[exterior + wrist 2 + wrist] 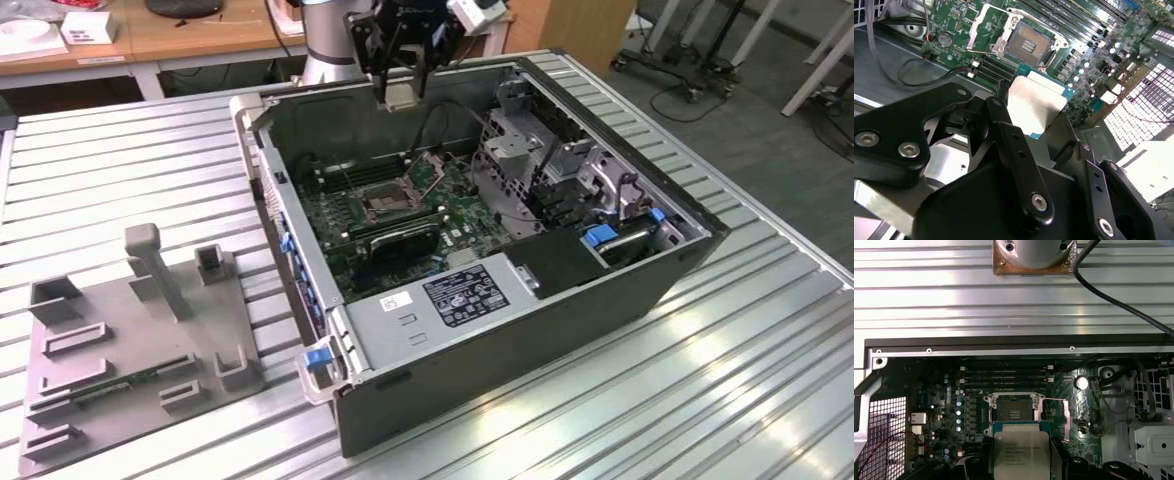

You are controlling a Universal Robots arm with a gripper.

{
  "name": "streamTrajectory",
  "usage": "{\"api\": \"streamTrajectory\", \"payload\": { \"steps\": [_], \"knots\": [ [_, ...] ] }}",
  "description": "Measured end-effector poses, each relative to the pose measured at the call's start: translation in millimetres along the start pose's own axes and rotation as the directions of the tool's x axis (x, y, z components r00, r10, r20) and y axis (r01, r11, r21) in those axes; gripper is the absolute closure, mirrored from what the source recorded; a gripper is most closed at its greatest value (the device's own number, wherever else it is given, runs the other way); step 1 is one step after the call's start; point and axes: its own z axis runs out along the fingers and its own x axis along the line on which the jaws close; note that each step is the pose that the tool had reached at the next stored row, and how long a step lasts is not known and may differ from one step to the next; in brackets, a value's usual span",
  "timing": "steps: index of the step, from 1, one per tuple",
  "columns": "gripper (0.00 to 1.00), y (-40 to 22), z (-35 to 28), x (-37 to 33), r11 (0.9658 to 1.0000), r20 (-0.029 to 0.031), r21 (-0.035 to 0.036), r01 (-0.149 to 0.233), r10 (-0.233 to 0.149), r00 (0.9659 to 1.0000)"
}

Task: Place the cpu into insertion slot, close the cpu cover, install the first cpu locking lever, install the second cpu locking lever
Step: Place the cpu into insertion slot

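Note:
My gripper (398, 88) is shut on the cpu (398, 99), a small flat square chip with a silvery top. It hangs above the inside of the open computer case (534, 330). In both wrist views the black fingers (1004, 130) clamp the cpu (1036, 100) by two opposite edges, printed metal face showing (1019, 452). Down on the green board lies the insertion slot (386, 205), a dark square socket (1014, 412) with its contacts bare (1026, 44). The cpu cover (985, 29) stands swung open beside the socket (1057, 415). The cpu is well above the socket, not touching it.
The case walls (274, 170) enclose the board, with a drive cage and metal brackets (534, 160) on the exterior view's right of the socket. Long memory slots (400, 235) run near it. A grey fixture plate (134, 330) sits on the ribbed metal table (694, 400).

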Motion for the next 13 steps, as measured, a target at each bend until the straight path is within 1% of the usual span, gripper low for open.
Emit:
{"api": "streamTrajectory", "payload": {
  "steps": [8, 11, 13],
  "knots": [
    [0.46, -0.1, 1.1, 0.0, 1.0, 0.0001, -0.0001, 0.0, 0.0, 1.0],
    [0.46, -0.4, 4.0, -0.1, 1.0, 0.0, 0.0, 0.0, 0.0, 1.0],
    [0.46, -0.7, 7.4, -0.1, 1.0, -0.0001, 0.0001, 0.0, 0.0, 1.0]
  ]
}}
